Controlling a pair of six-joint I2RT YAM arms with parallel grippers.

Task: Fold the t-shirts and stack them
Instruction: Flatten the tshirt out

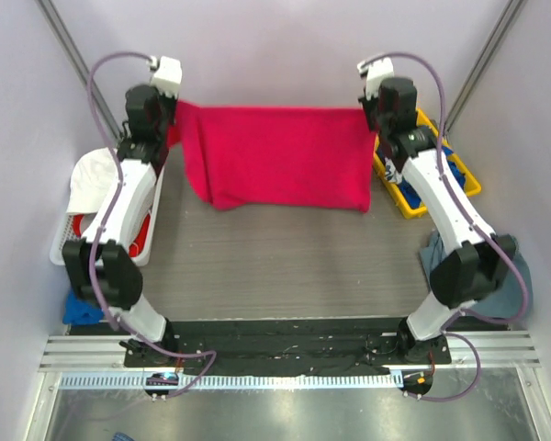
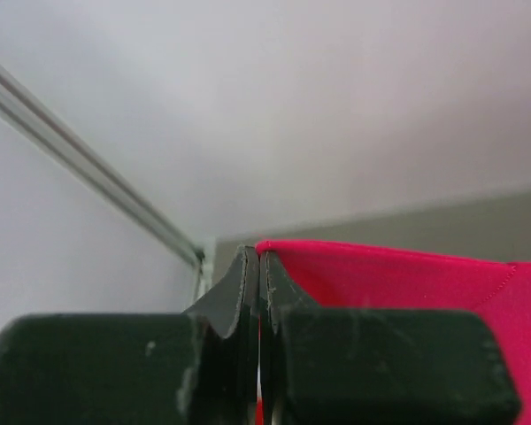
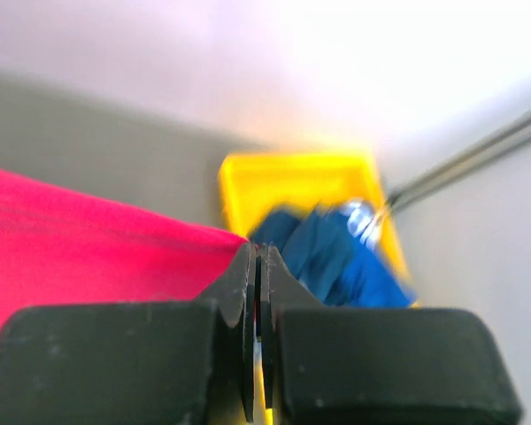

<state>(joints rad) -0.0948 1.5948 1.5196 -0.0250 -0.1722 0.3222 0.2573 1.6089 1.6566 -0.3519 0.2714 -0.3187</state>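
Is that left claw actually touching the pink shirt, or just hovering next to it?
Touching. The left wrist view shows the left gripper shut on the pink shirt, with a sliver of red cloth pinched between its jaws.

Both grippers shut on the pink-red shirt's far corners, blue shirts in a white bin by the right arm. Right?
No: that bin is yellow, not white; the right wrist view shows it holding the blue shirts. The left gripper and right gripper are indeed shut on the far corners of the pink-red shirt.
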